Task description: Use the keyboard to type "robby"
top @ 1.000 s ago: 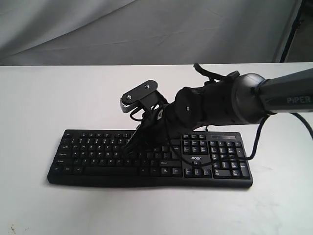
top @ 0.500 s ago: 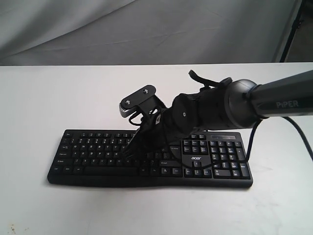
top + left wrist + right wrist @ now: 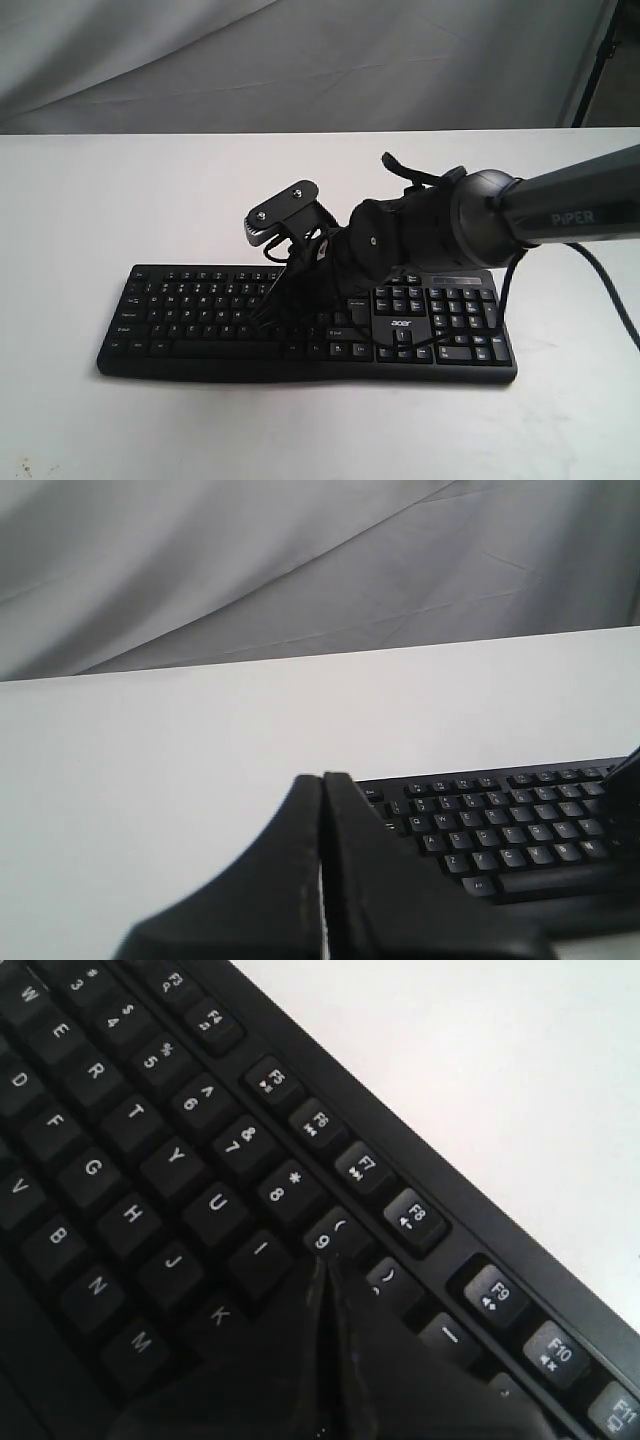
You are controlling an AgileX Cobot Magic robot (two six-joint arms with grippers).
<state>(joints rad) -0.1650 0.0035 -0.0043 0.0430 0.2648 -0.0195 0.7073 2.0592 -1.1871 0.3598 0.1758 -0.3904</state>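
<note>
The black keyboard (image 3: 190,310) with white legends lies flat on the white table, its number pad and "acer" logo (image 3: 401,323) to the right. My right gripper (image 3: 268,310) is shut with nothing in it. It points down onto the middle of the letter block. In the right wrist view the shut tip (image 3: 322,1265) sits just below the 9 key (image 3: 326,1237), between I and the key beside it, hiding the key under it. My left gripper (image 3: 322,780) is shut and empty, held off the keyboard's (image 3: 500,825) left end; it does not show in the exterior view.
The white table (image 3: 100,200) runs wide around the keyboard. A grey cloth backdrop (image 3: 300,60) hangs behind it. The right arm's dark body (image 3: 440,225) and its cable (image 3: 610,290) hang over the keyboard's right half.
The right arm has shifted a little to the left and its wrist has dropped slightly, bringing the shut tip lower over the keys. The keyboard has not moved.
</note>
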